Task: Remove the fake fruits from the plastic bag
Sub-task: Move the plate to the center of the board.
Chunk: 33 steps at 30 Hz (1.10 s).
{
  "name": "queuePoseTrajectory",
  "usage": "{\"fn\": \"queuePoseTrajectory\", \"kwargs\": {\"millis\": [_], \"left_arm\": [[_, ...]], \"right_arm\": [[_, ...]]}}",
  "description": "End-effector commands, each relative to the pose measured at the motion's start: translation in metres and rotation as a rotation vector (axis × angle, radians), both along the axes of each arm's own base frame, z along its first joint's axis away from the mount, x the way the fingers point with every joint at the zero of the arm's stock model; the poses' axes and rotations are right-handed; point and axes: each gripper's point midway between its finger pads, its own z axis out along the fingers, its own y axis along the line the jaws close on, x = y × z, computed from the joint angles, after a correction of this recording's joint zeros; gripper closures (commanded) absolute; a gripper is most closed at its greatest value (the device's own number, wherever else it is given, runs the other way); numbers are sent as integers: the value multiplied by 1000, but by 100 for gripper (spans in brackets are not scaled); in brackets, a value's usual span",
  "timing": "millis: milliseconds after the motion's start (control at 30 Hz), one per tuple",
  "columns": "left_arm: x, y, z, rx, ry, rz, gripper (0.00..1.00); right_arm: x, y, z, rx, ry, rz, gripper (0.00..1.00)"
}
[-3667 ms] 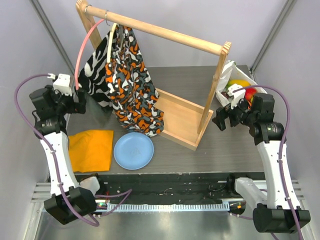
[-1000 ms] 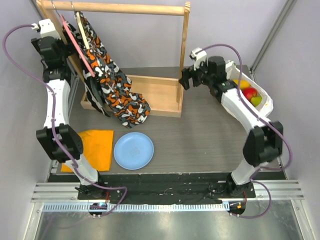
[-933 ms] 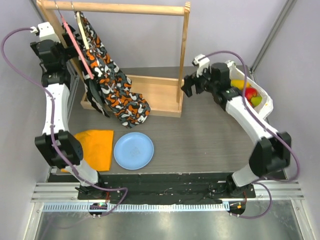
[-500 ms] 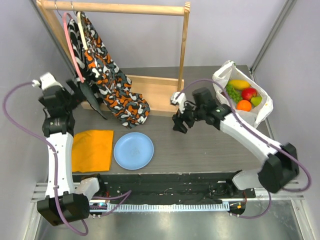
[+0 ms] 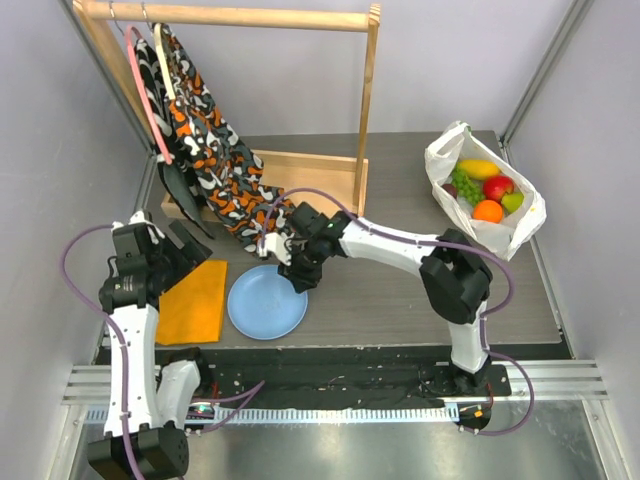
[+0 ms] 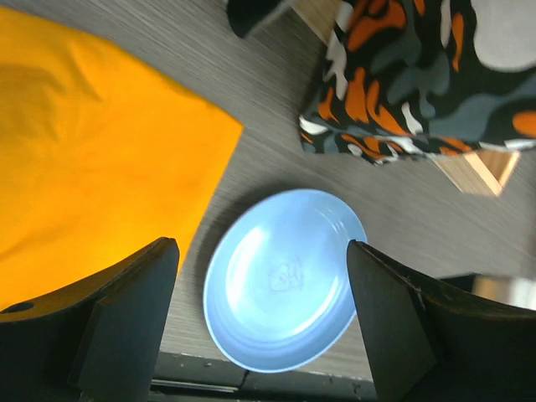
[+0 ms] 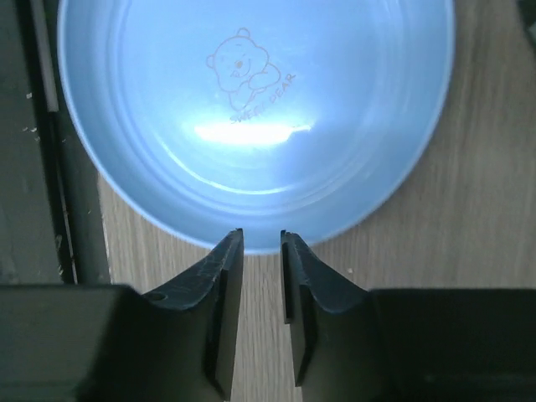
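**Meanwhile, both grippers are far from the fruit**

The plastic bag (image 5: 522,222) lies open at the upper right of the overhead view, with the fake fruits (image 5: 484,190) still inside it. The right gripper (image 7: 261,243) is at the rim of the blue plate (image 7: 251,126), lower centre. Its fingers are almost together with a slim gap between them, and they hold nothing. The left gripper (image 6: 264,335) is spread wide and empty, above the orange cloth (image 6: 92,184) at lower left.

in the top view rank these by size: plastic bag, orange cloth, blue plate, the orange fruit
1. plastic bag
2. orange cloth and blue plate: they look alike, and the cloth is partly under the left arm, so no ranking
3. orange fruit
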Motion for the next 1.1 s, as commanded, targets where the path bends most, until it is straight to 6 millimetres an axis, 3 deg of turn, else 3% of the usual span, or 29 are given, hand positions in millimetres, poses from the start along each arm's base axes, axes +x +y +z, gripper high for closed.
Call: {"fn": "queuePoseTrajectory", "kwargs": {"millis": [0, 133, 333, 367, 667, 900, 1033, 1067], "left_arm": [[-9, -18, 7, -97, -20, -28, 15], [-22, -29, 9, -131, -5, -71, 17], [-29, -42, -9, -210, 57, -95, 18], [-30, -45, -8, -220, 50, -107, 19], [-28, -66, 0, -250, 12, -253, 23], [-35, -86, 5, -209, -2, -400, 23], [-37, -100, 16, -154, -53, -535, 23], [-37, -103, 21, -148, -73, -560, 23]], "right_arm": [[11, 7, -17, -47, -51, -116, 73], [7, -14, -44, -133, -73, -169, 77], [-3, -59, -58, -235, -139, -185, 79], [-4, -63, -48, -222, -156, -187, 78], [-15, -94, -31, -259, -176, -185, 78], [-21, -136, -39, -348, -188, -186, 78], [-28, -161, -28, -389, -204, -186, 79], [-27, -162, -18, -366, -209, -201, 79]]}}
